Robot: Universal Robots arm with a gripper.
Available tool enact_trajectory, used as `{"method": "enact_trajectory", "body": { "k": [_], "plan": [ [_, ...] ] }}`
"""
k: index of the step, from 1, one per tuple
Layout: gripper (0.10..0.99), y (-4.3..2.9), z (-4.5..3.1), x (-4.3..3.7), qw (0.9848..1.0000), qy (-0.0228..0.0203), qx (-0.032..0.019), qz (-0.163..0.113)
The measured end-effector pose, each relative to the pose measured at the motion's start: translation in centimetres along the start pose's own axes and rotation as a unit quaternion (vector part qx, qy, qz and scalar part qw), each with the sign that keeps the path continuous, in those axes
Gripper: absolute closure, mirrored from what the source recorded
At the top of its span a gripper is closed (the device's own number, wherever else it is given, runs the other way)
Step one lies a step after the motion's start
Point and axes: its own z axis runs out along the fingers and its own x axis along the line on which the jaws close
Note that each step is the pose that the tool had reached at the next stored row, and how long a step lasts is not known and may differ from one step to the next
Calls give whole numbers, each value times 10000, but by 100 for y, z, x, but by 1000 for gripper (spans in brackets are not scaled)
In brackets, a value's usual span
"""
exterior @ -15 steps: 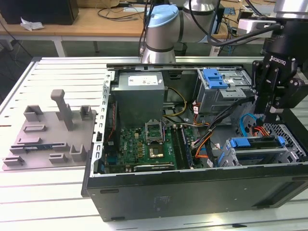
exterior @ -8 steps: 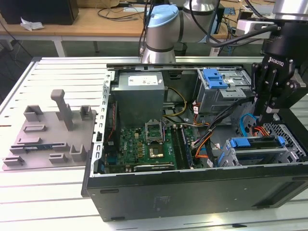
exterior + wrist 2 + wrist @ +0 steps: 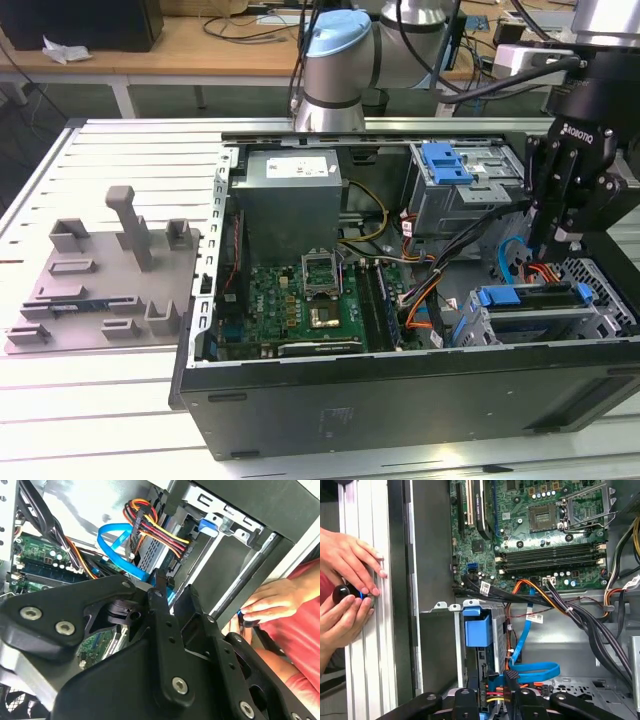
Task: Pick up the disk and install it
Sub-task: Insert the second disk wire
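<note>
The disk (image 3: pixel 530 297) sits slotted in the grey drive cage (image 3: pixel 600 310) at the front of the open computer case, on the exterior view's right; its blue carrier bracket faces up. In the first wrist view the blue bracket of the disk (image 3: pixel 476 630) shows at the mouth of the cage. My gripper (image 3: pixel 558 240) hangs just above that cage, apart from the disk. In the second wrist view the gripper (image 3: pixel 176 587) has its two black fingers a narrow gap apart with nothing between them.
A blue data cable (image 3: pixel 532 670) and red-yellow power wires (image 3: pixel 160 530) run beside the cage. The motherboard (image 3: pixel 310 300) fills the case's middle. A grey fixture plate (image 3: pixel 110 275) lies on the exterior view's left. A person's hands (image 3: pixel 350 585) rest on the table's edge.
</note>
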Motion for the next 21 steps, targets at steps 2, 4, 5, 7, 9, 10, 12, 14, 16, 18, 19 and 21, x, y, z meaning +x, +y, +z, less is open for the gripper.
{"method": "enact_trajectory", "body": {
  "k": [2,4,5,7,9,10,12,14,16,18,19,21],
  "plan": [
    [749,0,14,-4,10000,0,-2,3],
    [761,0,21,-6,10000,0,-3,6],
    [898,0,26,-8,10000,0,-5,8],
    [925,0,33,-10,10000,0,-7,12],
    [925,-1,37,-11,10000,0,-8,15],
    [925,-1,39,-12,10000,0,-9,17],
    [925,0,40,-12,10000,0,-9,18],
    [925,4,45,5,10000,-38,-10,16],
    [925,4,50,25,9999,-103,-11,15],
    [925,4,54,43,9999,-155,-11,13],
    [925,3,57,51,9999,-172,-11,13],
    [925,1,67,83,9998,-220,-10,12]
  ]
}}
